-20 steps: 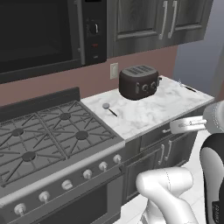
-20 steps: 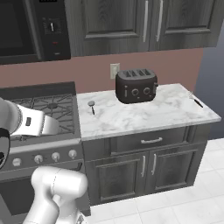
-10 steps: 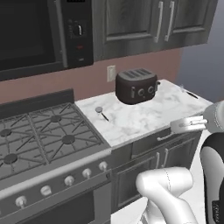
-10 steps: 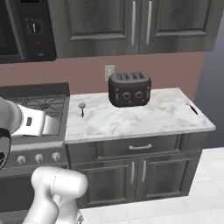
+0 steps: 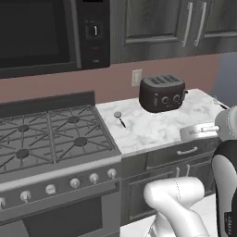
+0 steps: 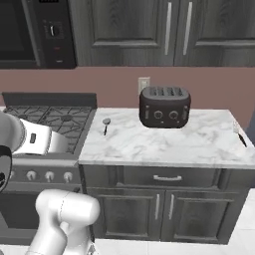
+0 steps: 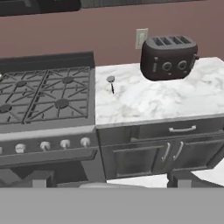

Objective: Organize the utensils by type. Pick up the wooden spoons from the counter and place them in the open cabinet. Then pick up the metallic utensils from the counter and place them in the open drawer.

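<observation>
The open, empty hand (image 7: 109, 186) is far from the round-headed metal utensil (image 7: 111, 83), which lies ahead on the tabletop (image 7: 144, 103), handle pointing toward it.

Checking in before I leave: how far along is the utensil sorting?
Nothing looks sorted yet. A round-headed metal utensil lies on the counter near the stove, another utensil at the far end. The gripper is open and holds nothing. Every pick and placement remains.

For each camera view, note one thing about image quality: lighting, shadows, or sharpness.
Left base view: even, flat lighting, and the toaster casts only a faint shadow on the counter. Right base view: the round-headed utensil is small and soft-edged. Hand view: slightly blurred overall, no glare on the stove.
</observation>
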Robot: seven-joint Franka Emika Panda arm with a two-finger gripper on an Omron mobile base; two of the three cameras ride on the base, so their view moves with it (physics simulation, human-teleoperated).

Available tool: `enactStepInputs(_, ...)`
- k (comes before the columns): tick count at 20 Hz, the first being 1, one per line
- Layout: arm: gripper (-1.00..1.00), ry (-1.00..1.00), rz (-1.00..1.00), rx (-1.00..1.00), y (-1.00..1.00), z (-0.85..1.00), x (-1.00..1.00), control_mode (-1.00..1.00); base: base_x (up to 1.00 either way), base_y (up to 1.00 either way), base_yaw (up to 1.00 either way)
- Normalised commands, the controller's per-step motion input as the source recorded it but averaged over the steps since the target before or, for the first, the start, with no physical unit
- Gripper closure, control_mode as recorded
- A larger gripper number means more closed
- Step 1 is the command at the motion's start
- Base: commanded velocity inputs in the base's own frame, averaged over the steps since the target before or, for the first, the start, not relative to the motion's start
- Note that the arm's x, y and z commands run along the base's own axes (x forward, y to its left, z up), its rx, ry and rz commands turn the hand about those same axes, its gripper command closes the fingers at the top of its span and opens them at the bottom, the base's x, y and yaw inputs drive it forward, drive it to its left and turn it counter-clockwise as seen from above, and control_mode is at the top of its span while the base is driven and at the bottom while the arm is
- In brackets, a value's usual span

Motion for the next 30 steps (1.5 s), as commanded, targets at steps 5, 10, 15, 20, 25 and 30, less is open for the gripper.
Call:
enactStepInputs(5, -1.00, 0.00, 0.00, 0.00, 0.00, 0.00, 0.00, 1.00, 0.27, -0.37, 0.35)
enactStepInputs(10, -1.00, 0.00, 0.00, 0.00, 0.00, 0.00, 0.00, 1.00, 0.23, -0.13, 0.15)
enactStepInputs(15, -1.00, 0.00, 0.00, 0.00, 0.00, 0.00, 0.00, 1.00, 0.39, -0.01, 0.03)
enactStepInputs(20, -1.00, 0.00, 0.00, 0.00, 0.00, 0.00, 0.00, 1.00, 0.64, 0.00, 0.00)
enactStepInputs(25, -1.00, 0.00, 0.00, 0.00, 0.00, 0.00, 0.00, 1.00, 0.94, -0.02, 0.00)
enactStepInputs(30, -1.00, 0.00, 0.00, 0.00, 0.00, 0.00, 0.00, 1.00, 0.80, -0.05, 0.00)
